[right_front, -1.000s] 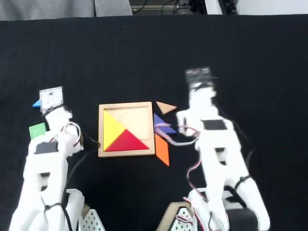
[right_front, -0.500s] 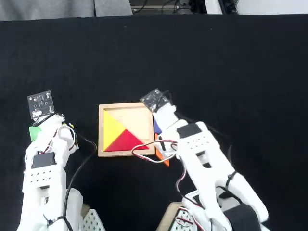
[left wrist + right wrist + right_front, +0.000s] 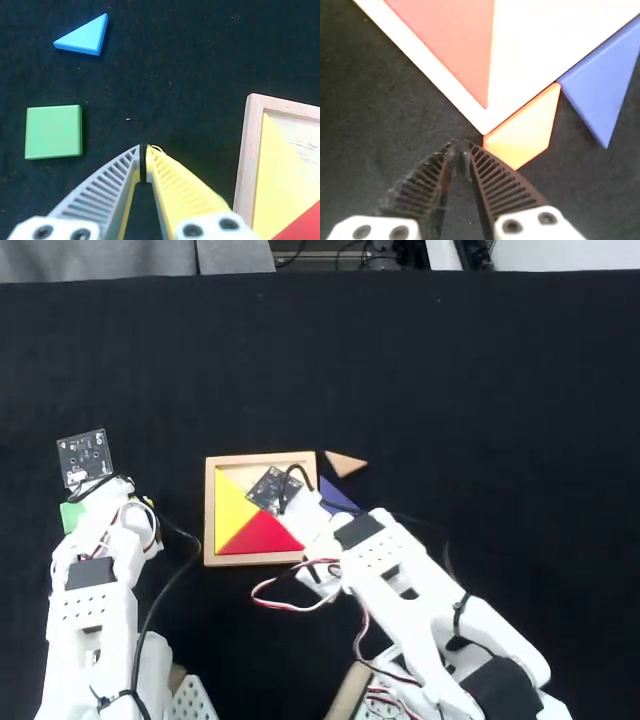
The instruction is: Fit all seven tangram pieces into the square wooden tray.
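Observation:
The square wooden tray (image 3: 212, 540) holds a yellow triangle (image 3: 234, 510) and a red triangle (image 3: 262, 536). My right gripper (image 3: 459, 145) is shut and empty, low over the black table just outside the tray's corner (image 3: 481, 123), next to an orange parallelogram (image 3: 525, 131) that touches the rim. A purple-blue triangle (image 3: 600, 85) lies beside it, also seen as the purple-blue triangle (image 3: 340, 500) right of the tray. A tan triangle (image 3: 345, 463) rests off the tray's top right corner. My left gripper (image 3: 144, 150) is shut and empty, between a green square (image 3: 53, 131) and the tray rim (image 3: 246, 150). A light blue triangle (image 3: 85, 36) lies beyond it.
The black table stretches open behind and to the right of the tray. The right arm's body (image 3: 400, 590) and its loose cables (image 3: 285, 590) cover the ground in front of the tray's right corner. The left arm (image 3: 95, 570) stands left of the tray over the green square (image 3: 68, 516).
The right arm has swung left from beside the tray and dropped over its near right corner, covering the orange parallelogram. The left arm drew back slightly, then held still.

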### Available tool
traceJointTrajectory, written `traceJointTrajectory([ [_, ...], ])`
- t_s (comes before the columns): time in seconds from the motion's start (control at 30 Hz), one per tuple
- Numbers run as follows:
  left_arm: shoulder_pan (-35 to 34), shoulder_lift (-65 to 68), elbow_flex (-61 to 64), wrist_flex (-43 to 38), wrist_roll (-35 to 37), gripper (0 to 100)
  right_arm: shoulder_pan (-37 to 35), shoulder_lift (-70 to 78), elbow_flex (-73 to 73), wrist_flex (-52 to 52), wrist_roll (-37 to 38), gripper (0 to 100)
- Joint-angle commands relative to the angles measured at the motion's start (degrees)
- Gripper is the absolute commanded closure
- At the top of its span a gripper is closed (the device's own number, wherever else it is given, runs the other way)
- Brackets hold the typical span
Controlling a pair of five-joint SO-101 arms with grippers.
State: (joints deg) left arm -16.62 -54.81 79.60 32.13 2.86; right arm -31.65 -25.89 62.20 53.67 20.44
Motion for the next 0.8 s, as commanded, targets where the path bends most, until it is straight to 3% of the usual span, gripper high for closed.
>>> traceJointTrajectory([
  [0.0,-0.2,-0.9,-0.3,-1.1,0.7,97,2.3,0.7,-0.3,0.3,0.9,98.8],
  [0.2,0.0,-1.3,0.5,-1.1,0.7,97,6.2,0.9,0.0,0.2,3.5,98.8],
  [0.53,0.0,-1.1,0.5,-1.1,0.7,97,6.5,10.9,-4.3,0.1,3.3,98.8],
  [0.77,0.0,-1.1,0.5,-1.2,0.6,97,17.9,9.4,-5.8,-1.1,3.7,98.8],
])
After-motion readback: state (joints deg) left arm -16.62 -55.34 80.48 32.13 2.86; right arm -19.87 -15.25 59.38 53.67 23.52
